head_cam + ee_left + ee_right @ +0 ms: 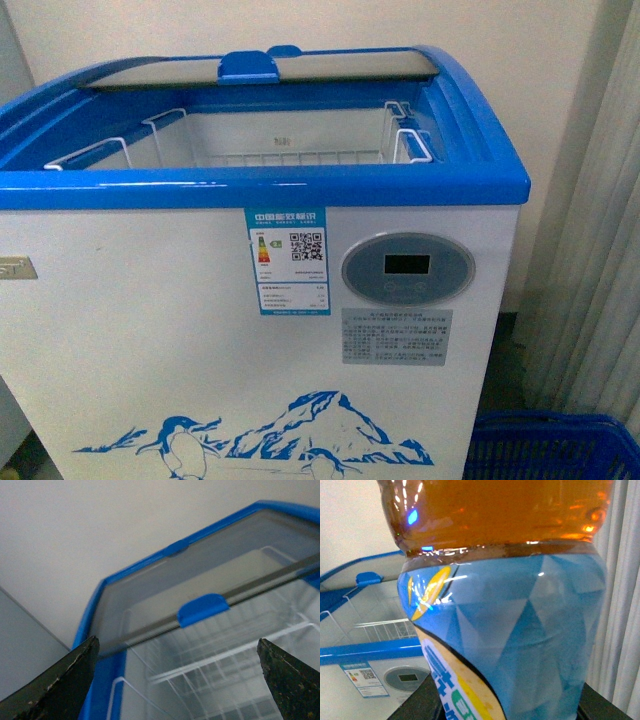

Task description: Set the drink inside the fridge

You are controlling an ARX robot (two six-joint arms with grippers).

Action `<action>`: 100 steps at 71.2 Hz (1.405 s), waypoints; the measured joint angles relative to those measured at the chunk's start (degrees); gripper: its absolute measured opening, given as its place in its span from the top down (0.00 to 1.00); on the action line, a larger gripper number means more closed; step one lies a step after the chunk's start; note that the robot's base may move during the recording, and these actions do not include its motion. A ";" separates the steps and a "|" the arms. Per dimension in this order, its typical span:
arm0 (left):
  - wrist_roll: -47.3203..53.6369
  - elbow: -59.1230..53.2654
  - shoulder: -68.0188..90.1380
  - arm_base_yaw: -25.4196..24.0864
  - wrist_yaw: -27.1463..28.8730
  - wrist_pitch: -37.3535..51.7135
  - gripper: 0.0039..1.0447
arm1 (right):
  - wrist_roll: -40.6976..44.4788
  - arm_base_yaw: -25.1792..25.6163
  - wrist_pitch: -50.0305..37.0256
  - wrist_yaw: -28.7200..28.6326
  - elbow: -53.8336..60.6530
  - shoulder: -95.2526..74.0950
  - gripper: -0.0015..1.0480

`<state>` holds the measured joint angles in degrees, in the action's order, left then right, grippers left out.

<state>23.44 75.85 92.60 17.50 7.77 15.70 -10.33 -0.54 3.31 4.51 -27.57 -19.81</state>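
Observation:
The fridge (150,330) is a white chest cooler with a blue top rim, a penguin-and-mountain print and an oval display (408,267). Its glass lid is slid back, and white wire baskets (280,150) show inside. Neither arm shows in the front view. In the right wrist view the drink (505,600) fills the frame: amber liquid above a blue wrapper with yellow. My right gripper (507,712) is shut on it, off to the right of the fridge (365,650). My left gripper (177,680) is open and empty, facing the fridge's open part and the blue lid handle (202,609).
A blue plastic basket (555,450) stands on the floor at the fridge's lower right. A pale curtain (600,250) hangs to the right, and it also shows in the right wrist view (622,605). A plain wall is behind the fridge.

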 joint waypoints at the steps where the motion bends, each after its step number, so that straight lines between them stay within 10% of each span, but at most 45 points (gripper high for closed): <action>1: -1.64 -3.28 -2.67 0.39 1.46 1.14 0.10 | 0.00 0.00 0.00 0.00 0.00 0.00 0.64; 17: -20.13 -41.48 -33.35 -2.89 6.91 11.56 0.47 | -0.09 0.02 0.15 -0.02 -0.02 -0.04 0.64; 30: -22.32 -55.30 -42.71 -5.88 2.95 13.46 0.74 | -1.66 6.14 28.72 -16.85 -10.36 -6.62 0.64; 40: -22.84 -60.57 -46.82 -8.46 0.92 14.14 0.97 | 2.19 8.55 25.42 -21.33 -11.54 -13.00 0.64; 48: -23.10 -64.78 -51.39 -10.62 -1.18 14.27 0.98 | 16.72 7.28 9.75 -31.65 -21.33 -27.65 0.64; 60: -23.10 -68.43 -56.72 -15.30 -7.17 12.59 0.98 | 41.64 0.79 17.29 -38.60 -42.62 -52.28 0.64; 72: -23.12 -70.64 -61.22 -17.20 -7.69 10.36 0.98 | 64.02 -4.55 31.30 -31.01 -64.30 -73.64 0.64; 100: -23.12 -73.35 -69.70 -17.25 -7.76 4.57 0.98 | 74.47 -14.05 51.43 -19.74 -111.58 -108.43 0.64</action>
<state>0.32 2.50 22.90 0.25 0.01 20.27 64.14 -14.59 54.74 -15.22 -139.15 -128.25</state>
